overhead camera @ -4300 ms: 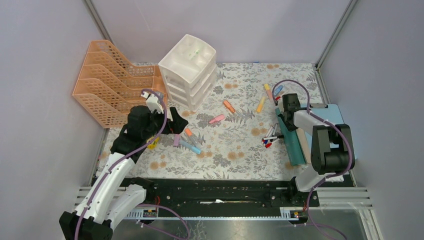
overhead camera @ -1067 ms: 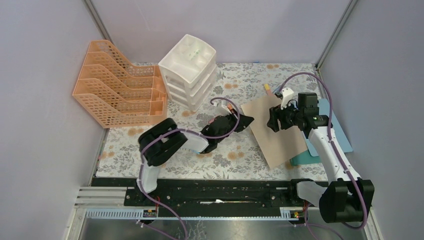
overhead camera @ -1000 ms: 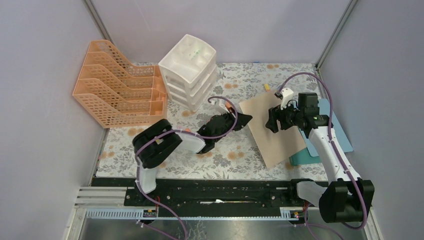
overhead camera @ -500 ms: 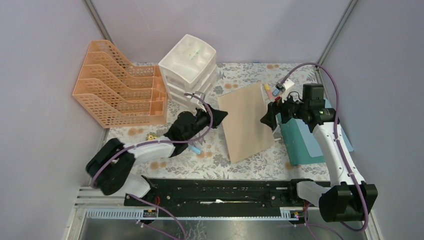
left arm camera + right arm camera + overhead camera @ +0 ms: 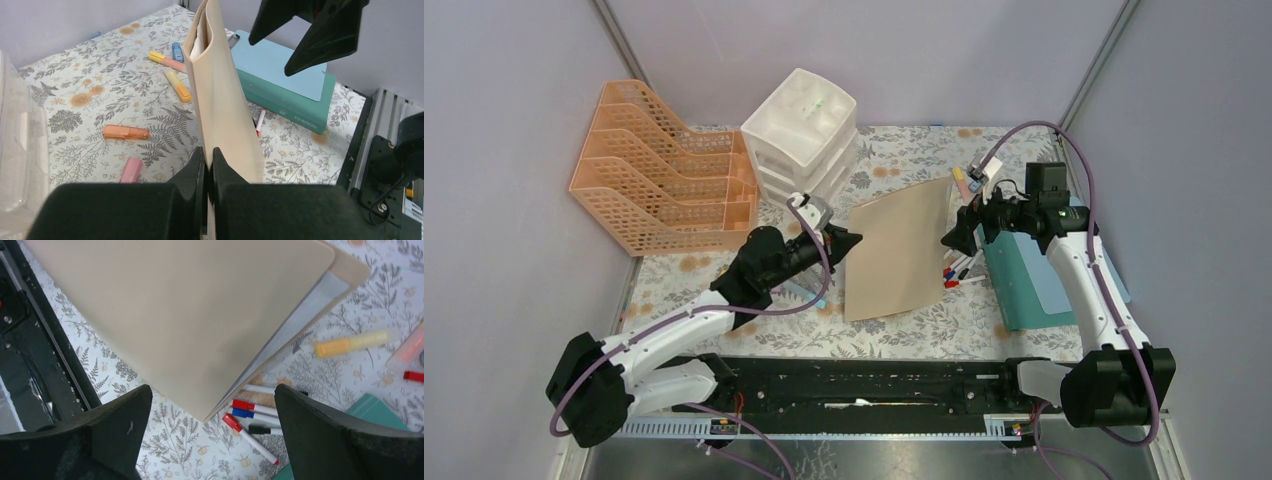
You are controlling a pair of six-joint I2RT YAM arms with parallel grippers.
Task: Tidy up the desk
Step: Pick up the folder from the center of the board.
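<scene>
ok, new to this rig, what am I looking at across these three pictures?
Two robot arms are bolted at the near edge of a desk. One picture comes from a fixed camera above; the other two from a camera on each wrist, its black fingers in view. The left gripper is shut on the edge of a tan folder, holding it up. The right gripper hangs open beside it, touching nothing. On the floral cloth lie highlighters, markers and a teal binder; a peach file rack and a white drawer unit stand at the back left.
</scene>
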